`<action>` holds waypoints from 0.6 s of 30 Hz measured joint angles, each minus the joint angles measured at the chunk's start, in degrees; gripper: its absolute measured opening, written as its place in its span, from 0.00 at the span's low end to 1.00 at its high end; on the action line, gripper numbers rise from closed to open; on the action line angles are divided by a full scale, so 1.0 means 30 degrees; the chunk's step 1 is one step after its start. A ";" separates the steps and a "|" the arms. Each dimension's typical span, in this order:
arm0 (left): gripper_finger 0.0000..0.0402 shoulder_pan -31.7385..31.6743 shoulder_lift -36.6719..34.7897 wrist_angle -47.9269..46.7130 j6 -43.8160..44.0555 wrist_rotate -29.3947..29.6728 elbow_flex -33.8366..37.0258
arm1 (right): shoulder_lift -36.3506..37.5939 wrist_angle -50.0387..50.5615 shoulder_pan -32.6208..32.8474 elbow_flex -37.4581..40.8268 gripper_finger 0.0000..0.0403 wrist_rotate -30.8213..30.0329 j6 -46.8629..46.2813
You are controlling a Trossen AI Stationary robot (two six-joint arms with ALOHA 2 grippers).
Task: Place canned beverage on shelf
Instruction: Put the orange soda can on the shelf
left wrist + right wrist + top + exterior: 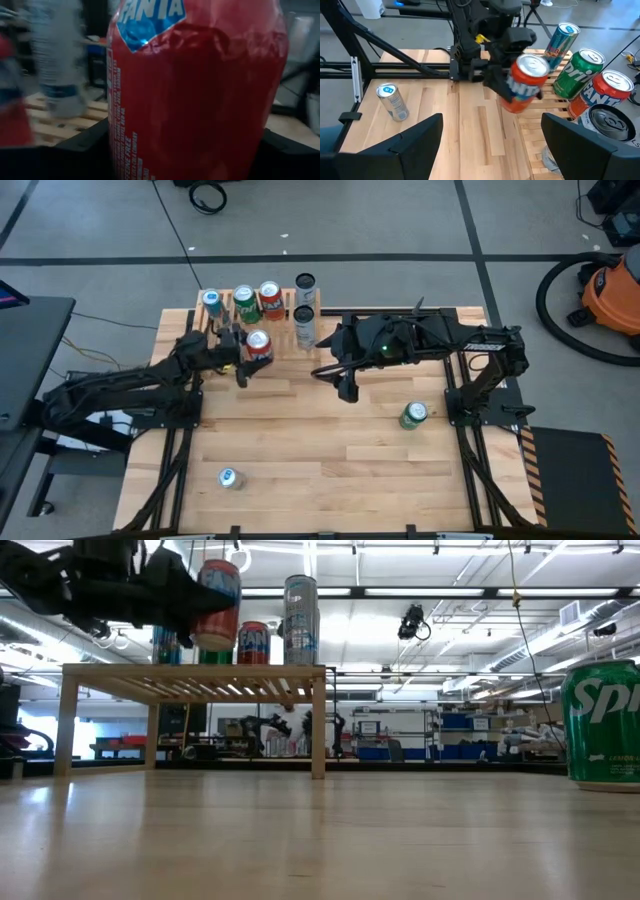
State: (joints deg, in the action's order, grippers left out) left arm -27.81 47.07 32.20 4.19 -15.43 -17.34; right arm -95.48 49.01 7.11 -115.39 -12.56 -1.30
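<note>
Progress: partly done. The shelf (262, 317), at the far edge of the surface (330, 440), already carried five cans: a slim blue can (211, 301), a green can (245, 302), a red can (270, 297), and two tall silver cans (305, 284) (305, 326).

Item in transit: a red Fanta can (258, 343), clamped between the fingers of the left gripper (248, 352). In the low view it hung tilted, above the shelf's top, at its near edge; not yet set down.

Right gripper (345, 385): fingers apart and empty, hovering over the middle of the surface.

Outstanding: a green Sprite can (413, 415) stood on the surface's right side, and a small blue-and-silver can (229, 477) stood near its front left; both were well apart from the shelf.

Contents of cans: cannot tell; tops appeared unopened.
</note>
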 joint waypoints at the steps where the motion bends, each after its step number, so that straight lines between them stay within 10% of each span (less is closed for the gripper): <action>1: 0.75 -0.0098 0.0297 0.0630 -0.0002 0.0108 0.0000 | 0.0000 0.0001 0.0000 0.0000 0.86 0.0001 0.0000; 18: 0.75 -0.0867 0.4293 0.4870 -0.0629 0.0066 -0.0022 | 0.0000 0.0324 0.0000 0.0000 0.86 0.0058 -0.0007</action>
State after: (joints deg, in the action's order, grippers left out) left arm -30.42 59.95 46.81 2.31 -15.23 -17.41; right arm -95.48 49.99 7.11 -115.39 -12.38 -1.32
